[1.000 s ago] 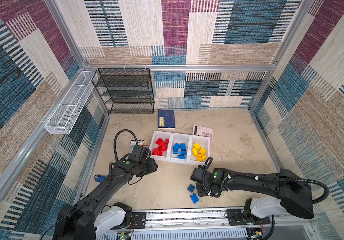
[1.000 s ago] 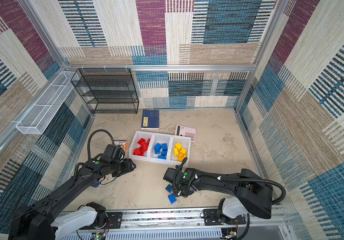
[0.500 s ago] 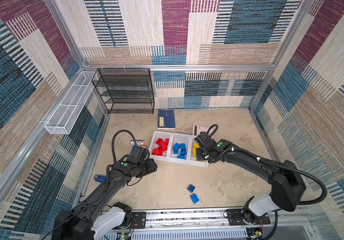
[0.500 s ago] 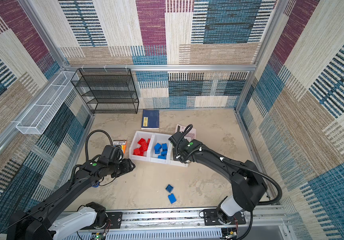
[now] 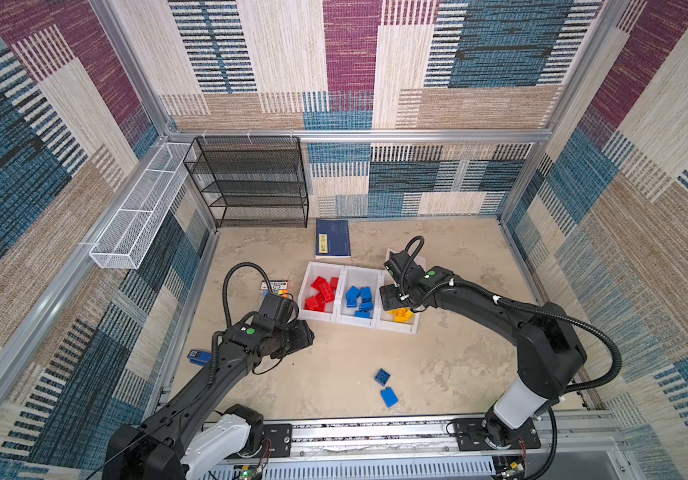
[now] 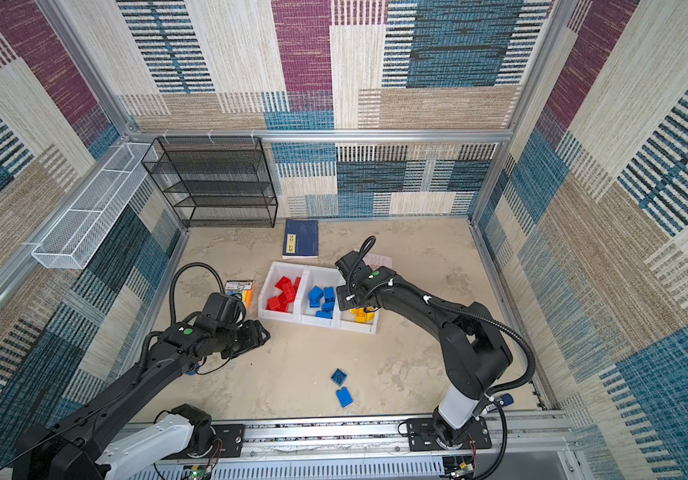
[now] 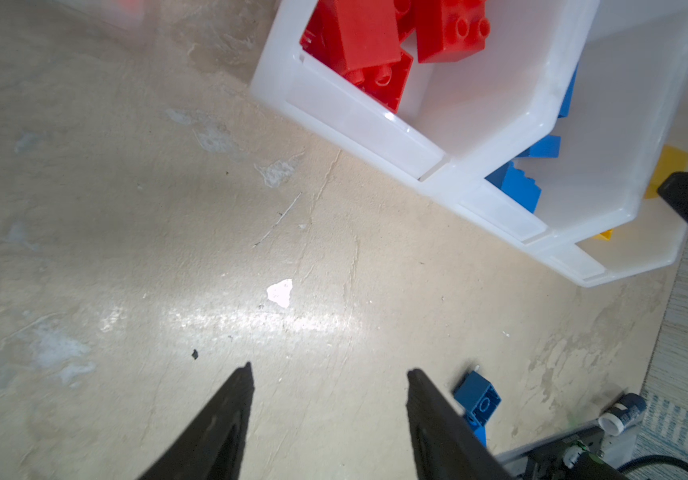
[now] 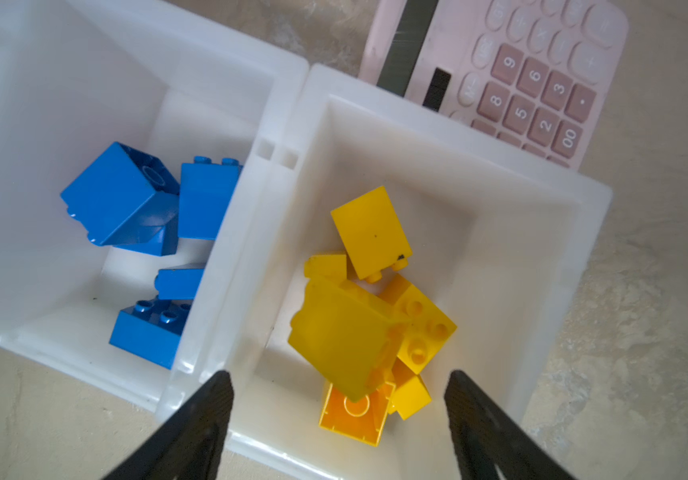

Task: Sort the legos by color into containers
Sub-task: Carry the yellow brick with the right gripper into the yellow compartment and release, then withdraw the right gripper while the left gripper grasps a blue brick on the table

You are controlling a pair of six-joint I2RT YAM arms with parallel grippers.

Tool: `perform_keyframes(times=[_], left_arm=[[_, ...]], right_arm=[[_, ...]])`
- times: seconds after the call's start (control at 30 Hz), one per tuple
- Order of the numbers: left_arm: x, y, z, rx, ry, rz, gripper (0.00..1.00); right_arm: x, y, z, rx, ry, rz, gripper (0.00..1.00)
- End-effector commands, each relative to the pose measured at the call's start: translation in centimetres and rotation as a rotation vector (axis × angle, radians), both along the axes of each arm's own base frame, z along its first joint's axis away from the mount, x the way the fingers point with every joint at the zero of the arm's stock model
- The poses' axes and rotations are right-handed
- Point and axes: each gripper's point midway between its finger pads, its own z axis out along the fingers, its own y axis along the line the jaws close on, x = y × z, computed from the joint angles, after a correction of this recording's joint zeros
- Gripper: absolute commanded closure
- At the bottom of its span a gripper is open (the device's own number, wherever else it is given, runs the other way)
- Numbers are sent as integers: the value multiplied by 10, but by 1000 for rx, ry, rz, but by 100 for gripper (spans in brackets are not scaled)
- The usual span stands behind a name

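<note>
Top views first. The containers (image 5: pixel 355 322) sit mid-table, three white bins in a row. Red legos (image 5: pixel 321 293) fill the bin at the left arm's end, blue legos (image 5: pixel 359 299) the middle one, and yellow legos (image 5: pixel 400 314) the bin at the right arm's end. The right gripper (image 5: pixel 394 305) hangs over the yellow bin. The left gripper (image 5: pixel 308 336) hovers near the red bin's front corner. Out on the bare table near the front rail lie a loose blue brick (image 5: pixel 382 376) and, just beside it, a second loose blue brick (image 5: pixel 389 397). Those two look like the last ones to sort.

Over to the left wrist view. The fingers are partway apart with nothing between them, only bare table below. One loose blue brick peeks out past a finger, lying upside down.

Now the right wrist view. The fingers are spread wide and empty. Beyond the tips a yellow brick (image 8: pixel 342 336) just let go is falling toward the pile, slightly blurred. A pink calculator (image 8: pixel 542 83) lies just behind the bin.

The risks from here:
- The loose pair sit so close together that a grab at one could nudge the other away.
- The upside-down one may twist in the grip.
- If both arms reach for the pair, they may clash.
- The blue bin is flanked by the red and yellow ones, so an off-centre drop lands in the wrong colour.
</note>
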Motion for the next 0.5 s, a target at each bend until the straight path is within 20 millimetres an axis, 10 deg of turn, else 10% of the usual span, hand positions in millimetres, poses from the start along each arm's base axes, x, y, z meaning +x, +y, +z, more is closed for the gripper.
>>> perform_keyframes(times=[0.0,0.47], left_arm=[[-3,-4,-1,-22,20,1,38],[-15,-97,3,52,-32,-343,37]], right_arm=[[3,3,17,42,-46,-12,16],[-29,-26,55,215,-114,-129,12]])
